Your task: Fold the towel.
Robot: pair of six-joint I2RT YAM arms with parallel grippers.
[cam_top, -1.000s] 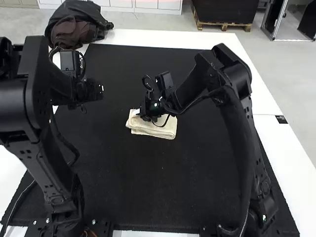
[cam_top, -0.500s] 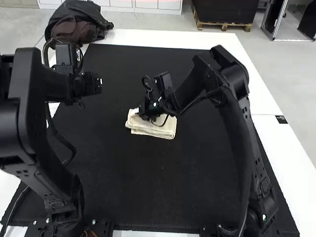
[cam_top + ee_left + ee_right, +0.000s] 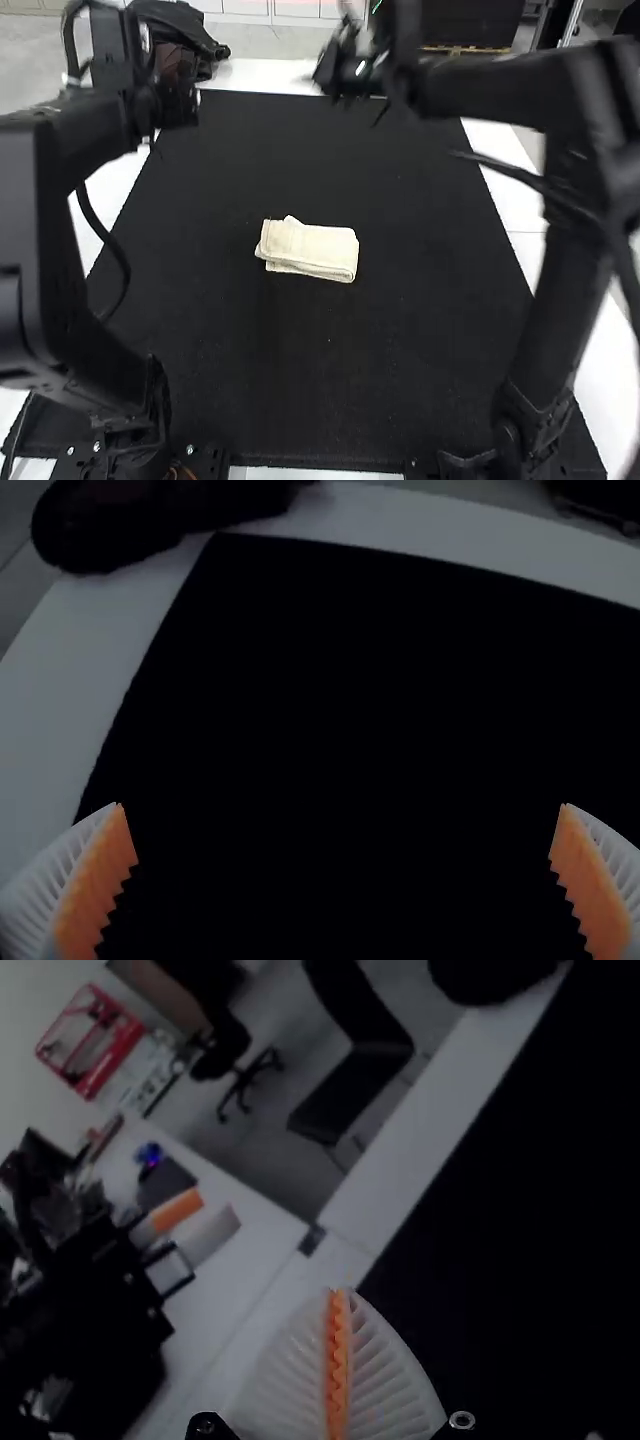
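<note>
- Towel (image 3: 310,250): folded into a compact pad, lying on the black mat (image 3: 300,370).
- Mat: laid over the white desk (image 3: 502,150).
- Left hand (image 3: 180,108): fingers wide apart, near mat's far left corner.
- Right hand (image 3: 345,72): fingers together, raised near mat's far edge.

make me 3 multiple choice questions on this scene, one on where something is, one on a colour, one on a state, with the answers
1. Where does the towel lie?
A. Hanging off the table
B. On the black mat
C. Under the left arm's base

2. What colour is the towel?
A. Cream
B. Red
C. Dark green

3. What state is the right gripper in?
A. Wide open
B. Shut on the towel
C. Shut, no towel in it

Key:
1. B: the high view shows it resting there.
2. A: its pale cloth stands out against the black.
3. C: its fingers meet in the right wrist view, no cloth between them.
</note>
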